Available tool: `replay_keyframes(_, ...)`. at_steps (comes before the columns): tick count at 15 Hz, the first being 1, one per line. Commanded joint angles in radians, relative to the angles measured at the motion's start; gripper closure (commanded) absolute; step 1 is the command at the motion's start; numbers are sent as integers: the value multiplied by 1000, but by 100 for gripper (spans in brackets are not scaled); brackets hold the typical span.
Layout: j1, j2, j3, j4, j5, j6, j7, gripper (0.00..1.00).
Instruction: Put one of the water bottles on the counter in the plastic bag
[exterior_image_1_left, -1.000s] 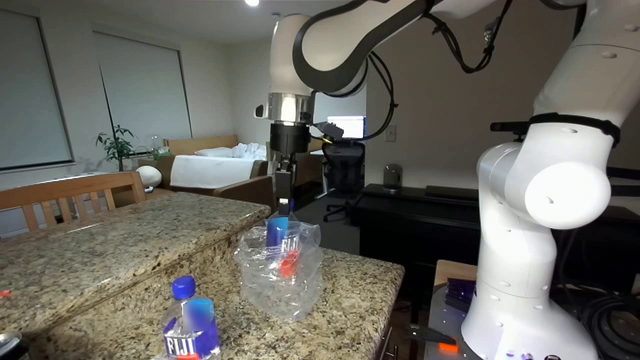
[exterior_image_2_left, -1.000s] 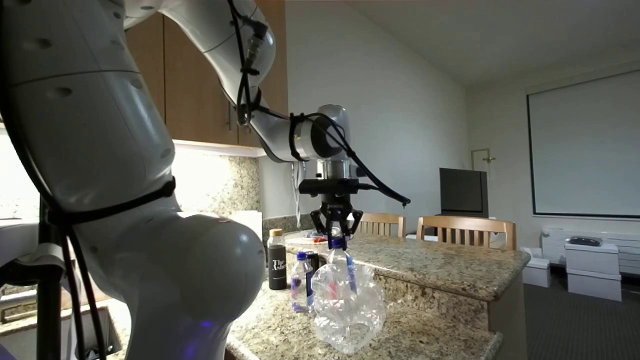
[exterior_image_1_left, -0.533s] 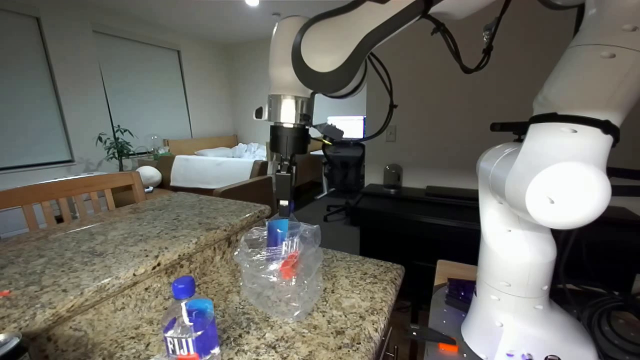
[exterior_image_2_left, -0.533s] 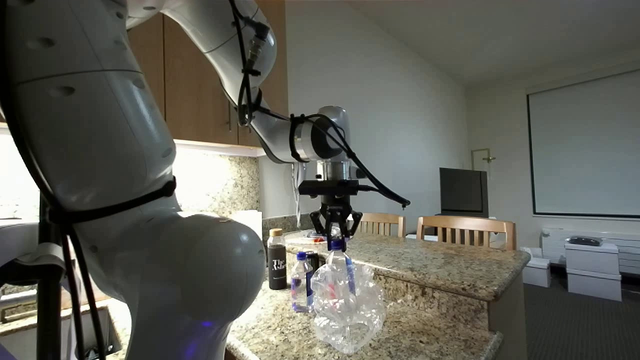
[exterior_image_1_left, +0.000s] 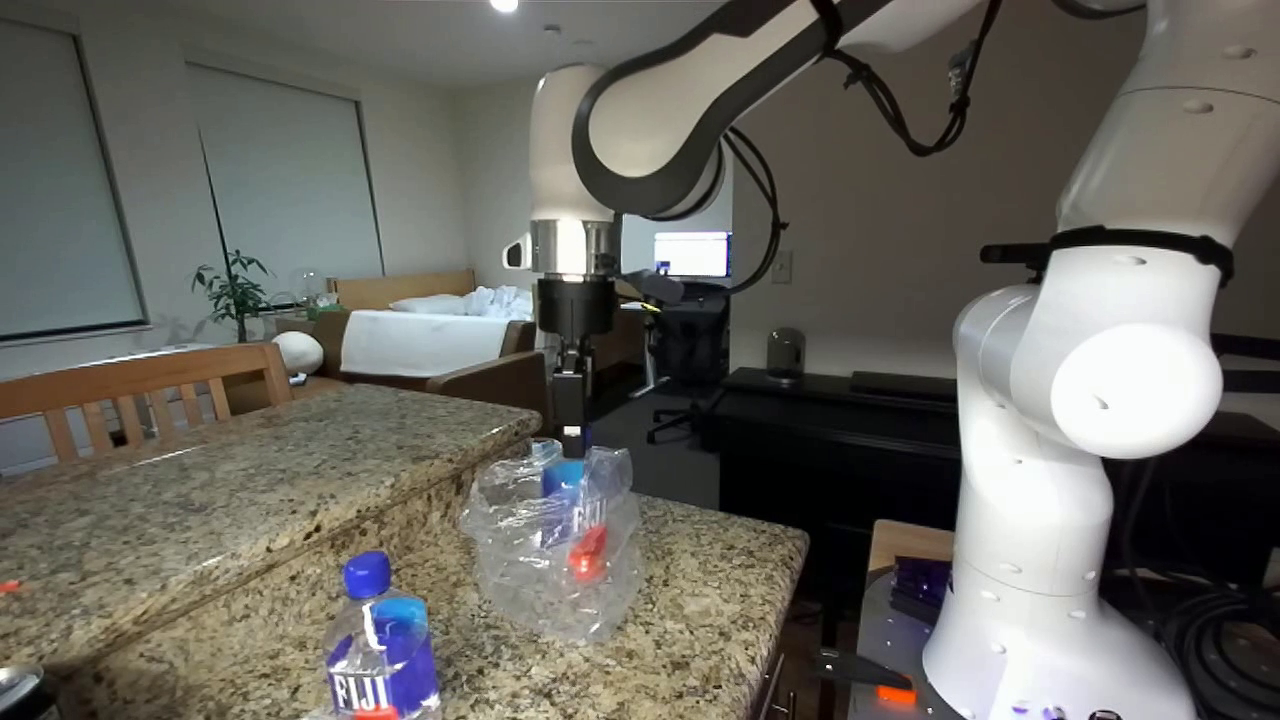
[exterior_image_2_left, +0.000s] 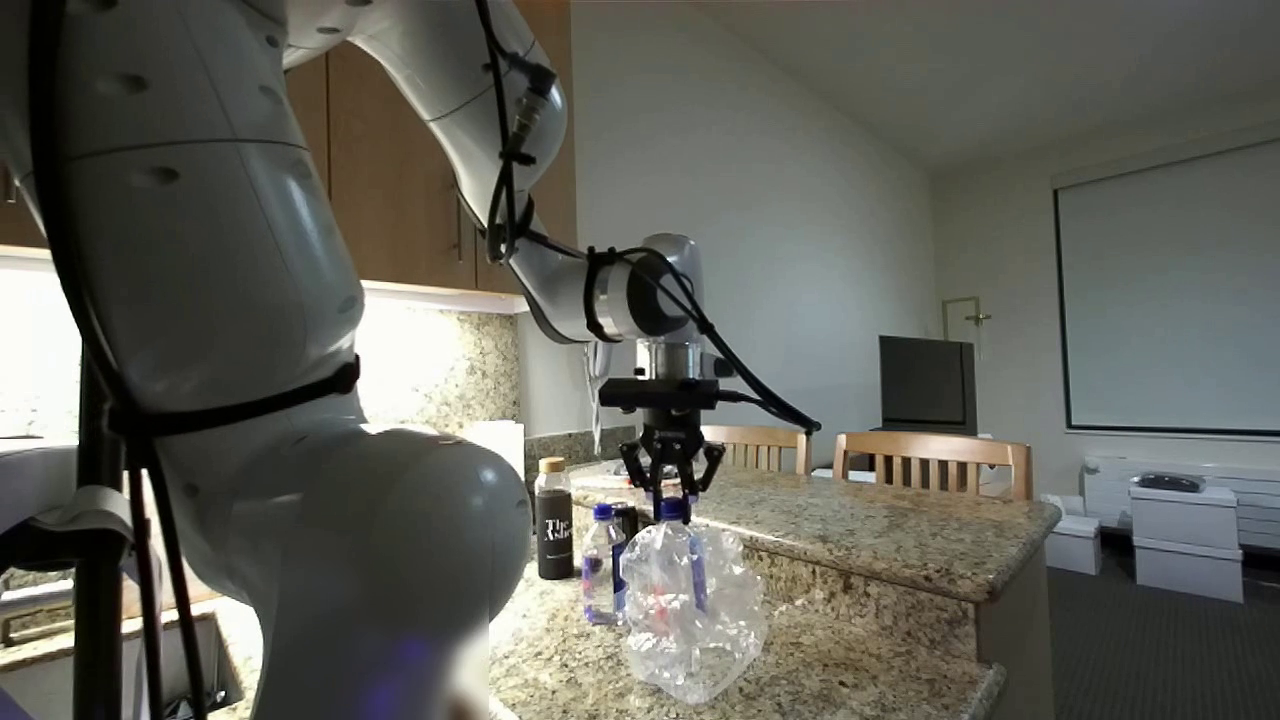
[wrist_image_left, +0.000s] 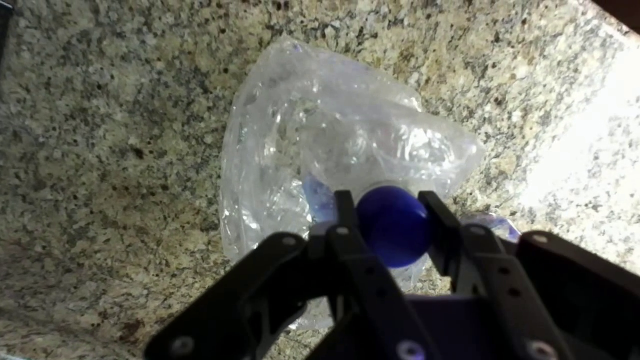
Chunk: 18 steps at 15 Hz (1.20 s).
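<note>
- In the last moment the gripper (wrist_image_left: 389, 212) has come down over the plastic bag (exterior_image_1_left: 540, 590), and the water bottle (exterior_image_1_left: 570, 495) has come down with it; we see it deeper within the bag, and the film around the bag's mouth has shifted a little.
- For our task, we take that as the lowering step almost finished: what seems left is settling the bottle in the bag, letting go and lifting clear.
- The jaws stand drawn in at either side of the blue cap (wrist_image_left: 393, 227), parted only by its width, so we judge that they have hold of the bottle by its top, at the bag's mouth.
- The bottle shows through the bag's film in both exterior views and appears to be inside it, cap at or above the rim; whether it meets the bag's floor we cannot tell.
- Our arm (exterior_image_1_left: 655, 140) slopes down from well above the bag, its last section hanging upright over it, the gripper pointing straight down at the mouth.
- The second bottle (exterior_image_1_left: 383, 655) stands near the bag on the counter (exterior_image_1_left: 690, 600).
- Film rising just beside the jaws could snag when we back out of the bag.
</note>
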Motion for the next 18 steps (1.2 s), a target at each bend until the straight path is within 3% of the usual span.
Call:
replay_keyframes(1, -16, 1, 21, -28, -12, 56, 7, 85)
replay_keyframes(15, -42, 48, 40, -60, -71, 139, 49, 85)
replay_keyframes(16, -41, 52, 41, -59, -70, 140, 48, 75)
replay_keyframes(17, -40, 55, 40, -59, -67, 141, 47, 41)
replay_keyframes(18, -40, 59, 40, -57, -66, 140, 46, 38)
